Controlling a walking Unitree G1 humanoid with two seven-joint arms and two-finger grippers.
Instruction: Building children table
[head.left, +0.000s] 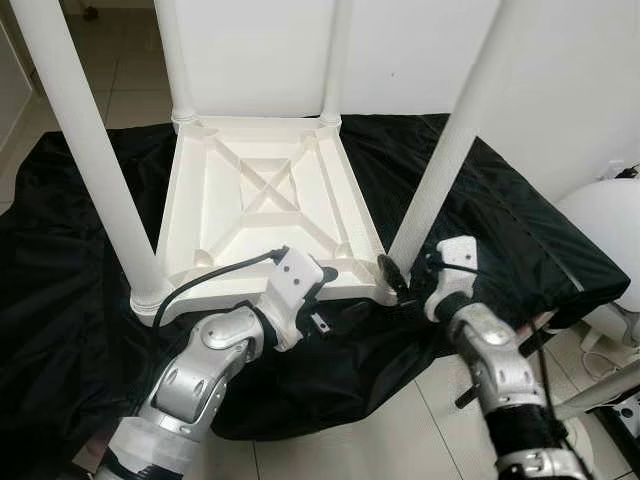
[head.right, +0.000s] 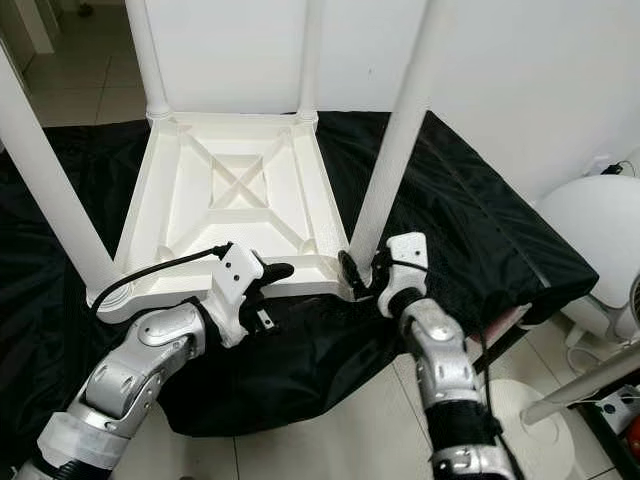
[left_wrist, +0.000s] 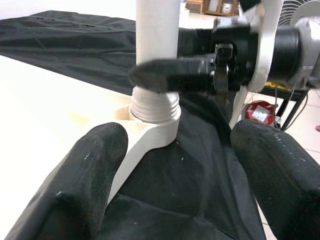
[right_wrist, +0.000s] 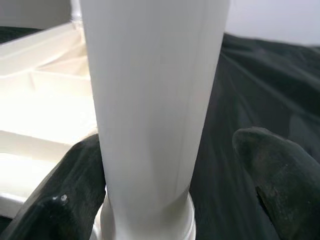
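Closest to the camera are the two silver arms, both reaching in at the near edge of the tabletop (head.left: 265, 205). It's white plastic, lying upside down on a black cloth (head.left: 70, 300) so you see the ribbed underside with the X brace. Four white legs stand up out of the corners.

The left gripper (head.left: 318, 290) sits at the near edge of the tabletop, fingers spread wide with nothing between them. In its wrist view one finger (left_wrist: 80, 185) looks like it's on the rim.

The right gripper (head.right: 362, 277) is at the base of the near right leg (head.left: 445, 160), just above the threaded collar (left_wrist: 154, 107). Its fingers straddle the leg: one finger (right_wrist: 65, 200) is up against it, the other is off to the side with a gap, so not clamped.

A white fan (head.right: 590, 240) stands off to the right on the tile floor (head.right: 330, 440).
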